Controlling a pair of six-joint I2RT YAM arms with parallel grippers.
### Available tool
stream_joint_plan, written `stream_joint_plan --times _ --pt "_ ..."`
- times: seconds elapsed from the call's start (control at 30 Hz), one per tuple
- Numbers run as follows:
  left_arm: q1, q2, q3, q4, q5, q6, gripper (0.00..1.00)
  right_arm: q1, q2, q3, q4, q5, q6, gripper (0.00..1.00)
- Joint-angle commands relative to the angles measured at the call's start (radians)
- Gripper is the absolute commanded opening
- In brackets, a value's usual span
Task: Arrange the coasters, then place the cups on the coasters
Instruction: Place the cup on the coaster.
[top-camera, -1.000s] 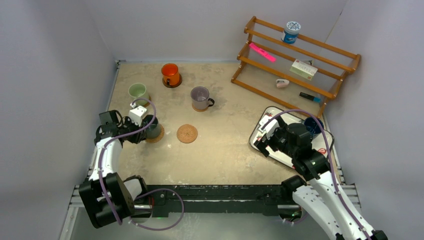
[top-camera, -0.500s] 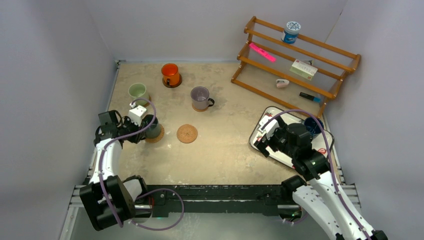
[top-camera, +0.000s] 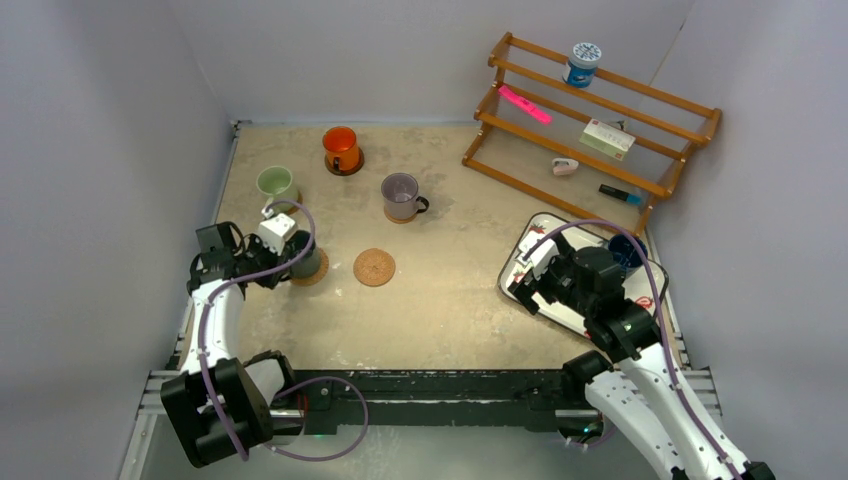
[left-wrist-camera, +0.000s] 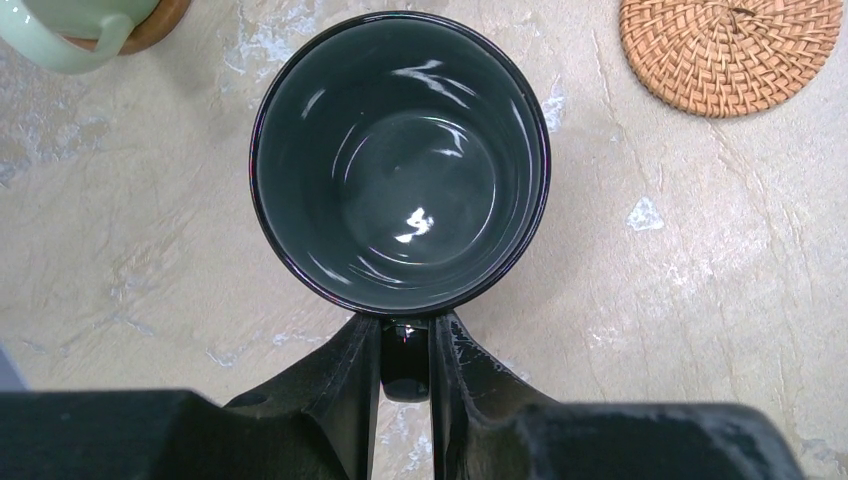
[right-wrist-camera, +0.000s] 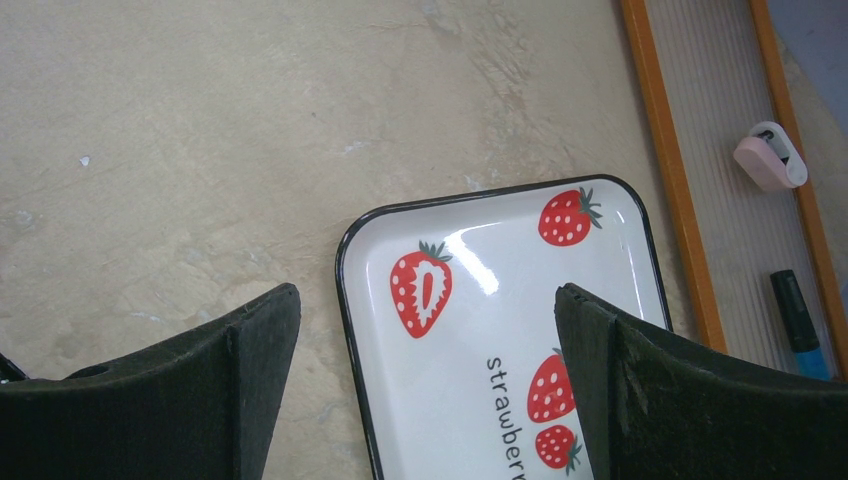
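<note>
Carrying everything is one sandy bench (top-camera: 450, 310). One wooden rack (top-camera: 600, 110) is standing at its back right corner. One strawberry-print tray (right-wrist-camera: 500, 280) is lying at the right edge.

Hands: the right hand (right-wrist-camera: 425, 295) is hanging over the tray's near corner, jaws spread wide and gripping nothing. The left hand (left-wrist-camera: 405, 335) is pinching the handle of the dark grey-teal cup (left-wrist-camera: 400, 160), jaws nearly together.

Cups, five counted:
- The grey-teal one is sitting on a cork coaster (top-camera: 316, 273) at bench left.
- The pale green cup (top-camera: 275, 182) is standing just behind it.
- The orange cup (top-camera: 340, 146) is standing at the back.
- The purple-grey cup (top-camera: 401, 194) is standing mid-bench.
- The dark blue cup (top-camera: 627, 250) is resting on the tray, half hidden by the right arm.

Coasters, five counted: four are lying under the cups on the bench. One woven coaster (top-camera: 374, 267) is lying bare, just right of the grey-teal cup.
</note>
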Motion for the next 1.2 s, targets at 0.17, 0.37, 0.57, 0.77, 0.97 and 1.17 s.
stream_joint_plan --times 0.17,0.37,0.57,0.77,0.97,1.17 --pt "0.006 -0.020 -0.001 -0.019 0.046 0.057 0.17 -0.002 -0.008 -0.011 0.001 -0.024 -0.005 0.99" --pt "0.007 -0.008 0.007 -0.036 0.061 0.075 0.15 -0.002 -0.010 -0.011 -0.001 -0.026 -0.005 0.99" --pt "0.006 -0.006 0.010 -0.038 0.058 0.073 0.14 -0.002 -0.010 -0.010 -0.001 -0.026 -0.005 0.99" --pt "0.006 -0.021 0.010 -0.040 0.052 0.072 0.19 -0.002 -0.007 -0.010 -0.001 -0.026 -0.006 0.99" --pt "0.006 -0.037 0.013 -0.049 0.046 0.069 0.29 -0.001 -0.007 -0.010 -0.001 -0.026 -0.007 0.99" --pt "0.006 -0.051 0.015 -0.055 0.038 0.068 0.35 -0.001 -0.009 -0.011 -0.001 -0.027 -0.008 0.99"
